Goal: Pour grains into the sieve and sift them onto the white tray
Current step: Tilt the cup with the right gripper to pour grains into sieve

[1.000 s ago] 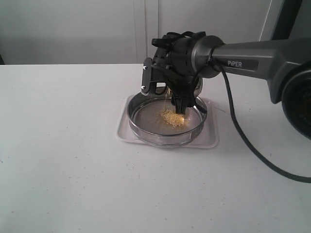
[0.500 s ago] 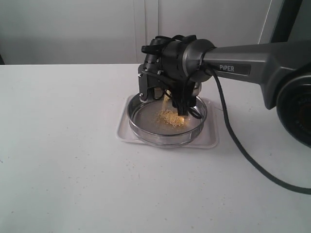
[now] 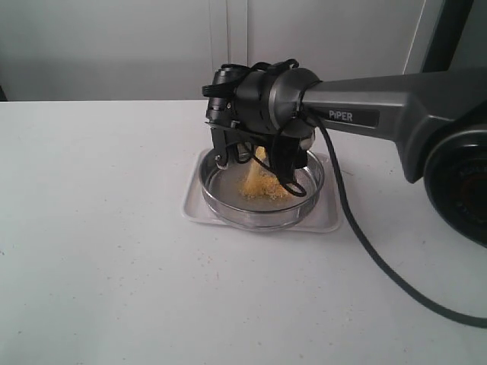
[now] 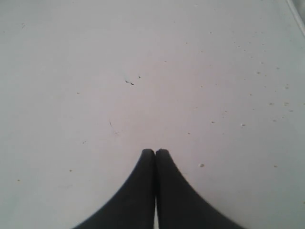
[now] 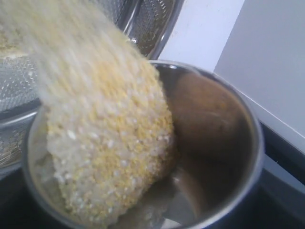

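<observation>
Now, from the exterior view, the right gripper (image 3: 255, 156) hangs over the sieve (image 3: 228, 204), which sits on the white tray (image 3: 195, 207) near the middle of the table (image 3: 99, 258). Its wrist is rolled further over than it was a second ago. Only a thin trickle fell then, and now the grains (image 3: 257, 182) drop in a thick yellow stream onto a heap on the mesh that has grown taller. I judge the pour to be at full flow, with most of the load about to land in the sieve and sifting not yet begun. Nothing can be seen under the mesh from here, so I cannot tell whether any grains have reached the tray. The left wrist view shows the left gripper (image 4: 155, 152) with its two dark fingertips pressed together and nothing between them, over bare tabletop dotted with stray specks, well apart from the work. The right wrist view looks straight into a small steel cup (image 5: 217, 143), tipped steeply and clamped in the right pincer, though the fingers themselves are hardly seen. A mass of yellow and pale grains slides across the cup's lip, blurred as it falls toward the sieve's mesh beyond. About half the cup's inner wall is already bare.
</observation>
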Motion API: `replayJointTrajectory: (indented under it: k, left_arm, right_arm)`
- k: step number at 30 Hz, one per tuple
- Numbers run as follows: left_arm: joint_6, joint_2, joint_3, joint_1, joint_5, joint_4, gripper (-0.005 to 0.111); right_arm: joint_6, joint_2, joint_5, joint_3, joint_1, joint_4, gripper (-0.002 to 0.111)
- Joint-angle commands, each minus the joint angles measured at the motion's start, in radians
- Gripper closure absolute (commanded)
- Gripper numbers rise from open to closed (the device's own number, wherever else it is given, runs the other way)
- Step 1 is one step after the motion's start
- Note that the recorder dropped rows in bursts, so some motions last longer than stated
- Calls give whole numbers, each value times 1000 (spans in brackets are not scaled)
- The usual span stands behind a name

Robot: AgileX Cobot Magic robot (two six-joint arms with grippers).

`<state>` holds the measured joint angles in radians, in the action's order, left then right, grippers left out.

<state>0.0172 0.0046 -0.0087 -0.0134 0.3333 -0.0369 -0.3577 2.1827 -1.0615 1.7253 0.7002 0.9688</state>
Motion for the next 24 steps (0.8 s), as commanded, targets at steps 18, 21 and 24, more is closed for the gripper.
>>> replayJointTrajectory:
  k: [18,21,24]
  left_arm:
    - [2,-5,9,-4,3,-6,107]
    - [2,-5,9,-4,3,-6,107]
    - [2,-5,9,-4,3,-6,107]
  right_arm:
    - [-5,-8,-160,9,8,35,108]
    - [-5,-8,-160,9,8,56,108]
    - [-5,-8,-160,9,8,85,108]
